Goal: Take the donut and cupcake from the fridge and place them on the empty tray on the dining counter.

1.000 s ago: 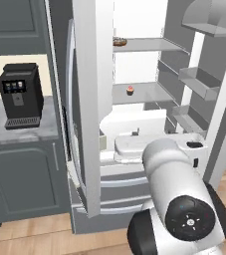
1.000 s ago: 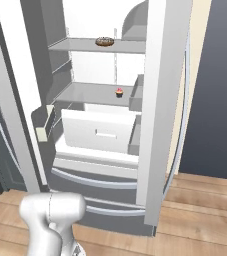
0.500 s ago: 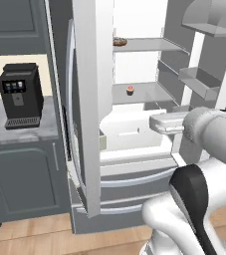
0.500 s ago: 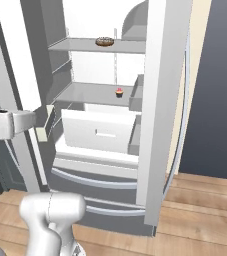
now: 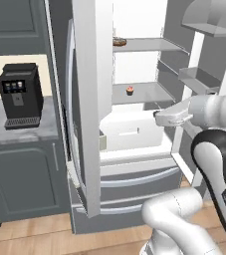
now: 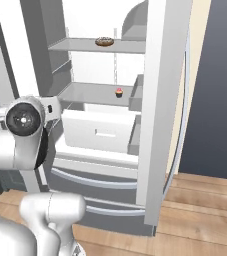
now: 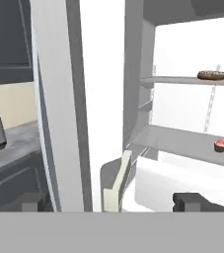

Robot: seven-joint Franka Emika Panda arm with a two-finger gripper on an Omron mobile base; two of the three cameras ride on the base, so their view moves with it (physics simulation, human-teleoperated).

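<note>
Ahead, hand (image 7: 108,201) spread wide, grasping nothing; fridge door (image 7: 59,108) stands left of donut (image 7: 211,75), cupcake (image 7: 220,145).

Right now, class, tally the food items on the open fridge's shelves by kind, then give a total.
Donut: 1, on the upper shelf
Cupcake: 1, on the lower shelf
Total: 2

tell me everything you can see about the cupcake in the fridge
The cupcake is tiny, with pink-red frosting over a darker base. It stands upright and alone on the grey middle shelf of the open fridge, about halfway back, one shelf below the donut and above the white drawer. Only the shelf touches it; finer detail is too small to make out.
</note>
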